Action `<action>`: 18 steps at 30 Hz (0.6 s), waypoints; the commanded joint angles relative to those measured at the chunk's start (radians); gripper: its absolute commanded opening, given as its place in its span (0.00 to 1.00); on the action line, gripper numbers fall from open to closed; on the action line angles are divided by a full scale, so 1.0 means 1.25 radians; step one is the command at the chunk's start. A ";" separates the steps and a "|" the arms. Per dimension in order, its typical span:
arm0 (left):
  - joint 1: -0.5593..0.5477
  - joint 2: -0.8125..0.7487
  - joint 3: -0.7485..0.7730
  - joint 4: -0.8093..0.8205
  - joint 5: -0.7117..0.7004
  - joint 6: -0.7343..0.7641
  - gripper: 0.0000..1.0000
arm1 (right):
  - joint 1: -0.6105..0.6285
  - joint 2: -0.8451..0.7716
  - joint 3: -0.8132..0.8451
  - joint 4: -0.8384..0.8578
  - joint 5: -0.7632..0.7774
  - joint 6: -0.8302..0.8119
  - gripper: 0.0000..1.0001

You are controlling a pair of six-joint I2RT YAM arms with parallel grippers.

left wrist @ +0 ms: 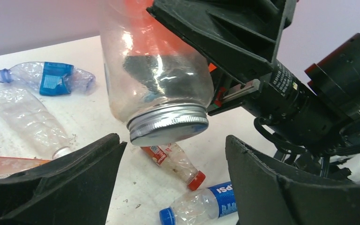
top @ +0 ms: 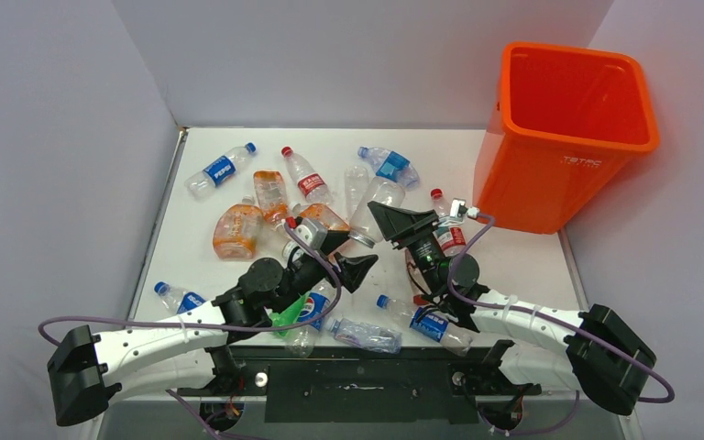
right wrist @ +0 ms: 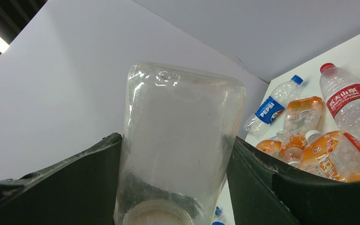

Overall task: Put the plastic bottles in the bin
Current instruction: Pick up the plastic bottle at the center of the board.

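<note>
Clamping the jar (left wrist: 157,70) by its clear body, the right gripper (top: 387,218) holds it tilted above the table (top: 522,266), with the silver lid pointing down toward the left gripper (left wrist: 173,143), whose fingers stand apart on either side of the lid without touching it. The bottles (top: 275,197) lie scattered on the table around both grippers, with orange-tinted ones heaped left of the jar and clear ones with blue or red labels around them. The bin (top: 559,174) stands upright at the table's far right corner, near the right gripper.
</note>
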 commanded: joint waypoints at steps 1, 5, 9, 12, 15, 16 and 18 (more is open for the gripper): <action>-0.003 -0.002 0.031 0.051 -0.059 -0.002 0.83 | 0.013 0.008 0.002 0.069 0.021 -0.010 0.38; -0.004 -0.011 0.016 0.072 -0.109 -0.006 0.92 | 0.018 0.011 -0.001 0.070 0.033 -0.003 0.38; -0.004 -0.008 0.016 0.082 -0.110 0.001 0.92 | 0.022 0.022 -0.001 0.079 0.033 0.009 0.38; -0.004 -0.003 0.017 0.091 -0.101 0.003 0.84 | 0.027 0.037 0.001 0.090 0.028 0.018 0.38; -0.004 0.001 0.017 0.096 -0.091 0.006 0.72 | 0.029 0.043 0.001 0.092 0.028 0.023 0.38; -0.005 0.002 0.017 0.095 -0.088 0.008 0.67 | 0.030 0.042 0.001 0.093 0.028 0.023 0.38; -0.004 0.003 0.016 0.091 -0.083 0.011 0.54 | 0.031 0.038 0.001 0.092 0.029 0.022 0.38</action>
